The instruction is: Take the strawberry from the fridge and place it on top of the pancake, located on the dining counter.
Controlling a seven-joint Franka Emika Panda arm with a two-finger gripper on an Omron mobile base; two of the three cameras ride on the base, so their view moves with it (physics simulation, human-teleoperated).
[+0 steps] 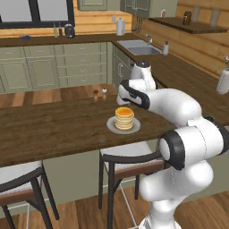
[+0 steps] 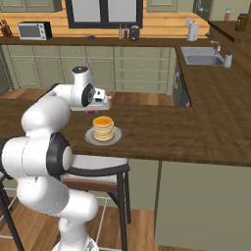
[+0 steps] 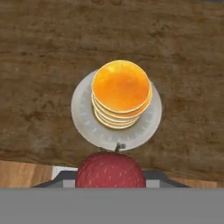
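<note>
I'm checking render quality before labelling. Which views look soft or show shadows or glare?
Hand view: sharp, strawberry looms large at the bottom, pancake top bright with faint sheen, soft shadow on the plate. Left base view: slightly soft, even light, no glare on the counter. Right base view: similar, distant shelves blurry.

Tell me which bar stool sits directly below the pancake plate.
The stool nearer the arm, its pale seat tucked under the dining counter edge right below the plate. The other stool stands off toward the left edge of the left base view.
</note>
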